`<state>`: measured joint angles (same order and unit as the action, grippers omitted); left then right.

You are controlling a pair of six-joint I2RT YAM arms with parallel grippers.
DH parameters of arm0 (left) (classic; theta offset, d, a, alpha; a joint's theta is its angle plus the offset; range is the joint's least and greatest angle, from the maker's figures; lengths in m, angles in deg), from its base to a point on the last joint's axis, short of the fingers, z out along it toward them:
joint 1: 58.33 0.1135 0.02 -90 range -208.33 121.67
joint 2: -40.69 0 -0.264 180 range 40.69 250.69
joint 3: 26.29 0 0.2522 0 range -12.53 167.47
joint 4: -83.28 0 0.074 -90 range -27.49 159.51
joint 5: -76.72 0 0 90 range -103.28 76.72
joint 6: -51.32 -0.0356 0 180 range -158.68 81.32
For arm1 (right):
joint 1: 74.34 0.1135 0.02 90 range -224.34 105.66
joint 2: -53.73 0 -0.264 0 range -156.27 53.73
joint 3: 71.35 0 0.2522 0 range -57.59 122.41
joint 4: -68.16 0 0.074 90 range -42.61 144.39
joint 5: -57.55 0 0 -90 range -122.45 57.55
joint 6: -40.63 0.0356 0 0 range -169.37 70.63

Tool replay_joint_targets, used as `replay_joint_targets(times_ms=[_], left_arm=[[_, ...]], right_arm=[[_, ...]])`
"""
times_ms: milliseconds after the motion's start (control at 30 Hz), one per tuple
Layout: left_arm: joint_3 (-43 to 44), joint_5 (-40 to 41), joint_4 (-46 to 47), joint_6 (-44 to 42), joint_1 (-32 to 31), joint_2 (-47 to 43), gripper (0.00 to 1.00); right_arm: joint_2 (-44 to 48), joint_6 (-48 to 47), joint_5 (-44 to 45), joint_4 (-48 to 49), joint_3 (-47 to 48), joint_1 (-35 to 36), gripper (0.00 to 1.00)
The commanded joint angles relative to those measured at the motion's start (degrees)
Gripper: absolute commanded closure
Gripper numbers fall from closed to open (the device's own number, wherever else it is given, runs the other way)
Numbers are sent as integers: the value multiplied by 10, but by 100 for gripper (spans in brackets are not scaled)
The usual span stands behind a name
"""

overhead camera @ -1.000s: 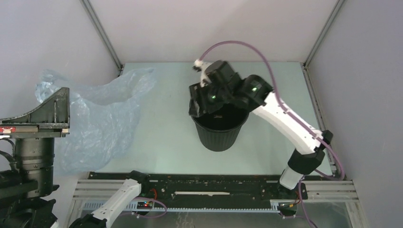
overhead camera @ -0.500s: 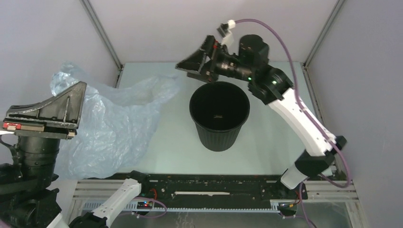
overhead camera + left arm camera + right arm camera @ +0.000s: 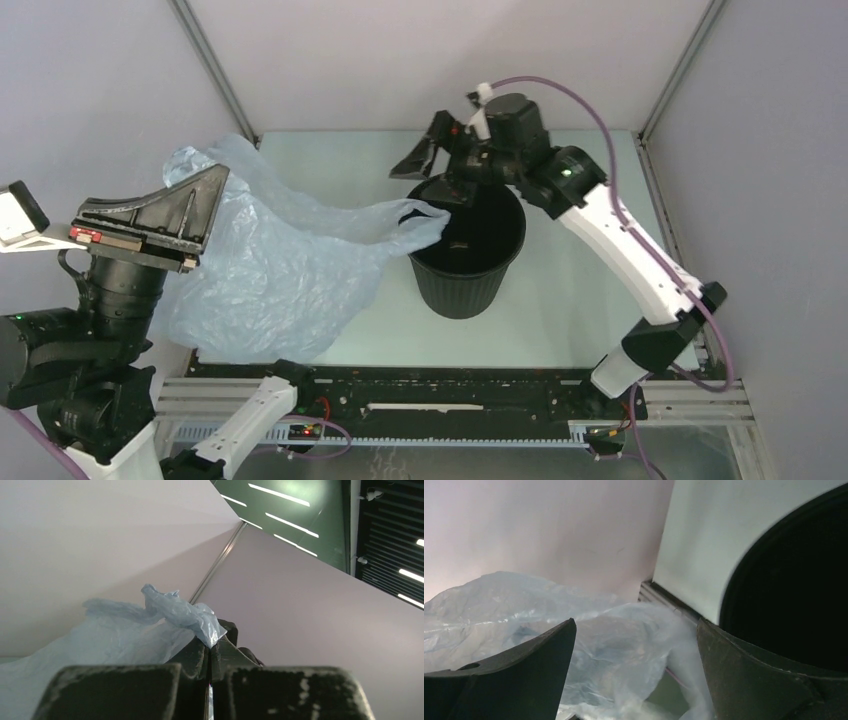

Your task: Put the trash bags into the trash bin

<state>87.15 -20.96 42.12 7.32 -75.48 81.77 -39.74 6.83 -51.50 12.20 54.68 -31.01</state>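
Left gripper [image 3: 210,647] is clamping the trash bag [image 3: 280,275] — tip overlapping trash bin [image 3: 462,290] rim; right gripper [image 3: 432,160], upper centre, is hovering spread apart.

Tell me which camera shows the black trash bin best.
Top external: the whole trash bin shows, open mouth and ribbed wall, with the trash bag reaching over its left rim. Right wrist catches only an arc of rim and dark interior. Left wrist shows none of it.
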Motion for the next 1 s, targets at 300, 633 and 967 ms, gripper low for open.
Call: replay_joint_targets(times_ms=[300,633,967], left_arm=[[20,-20,19,-16,-2,32,100],[15,-37,40,2,-2,39,100],[-51,-35,127,81,-2,40,100]], right_arm=[[236,72,34,34,-205,-96,1],[237,158,-19,171,-278,-65,7],[242,25,2,212,-135,-98,100]])
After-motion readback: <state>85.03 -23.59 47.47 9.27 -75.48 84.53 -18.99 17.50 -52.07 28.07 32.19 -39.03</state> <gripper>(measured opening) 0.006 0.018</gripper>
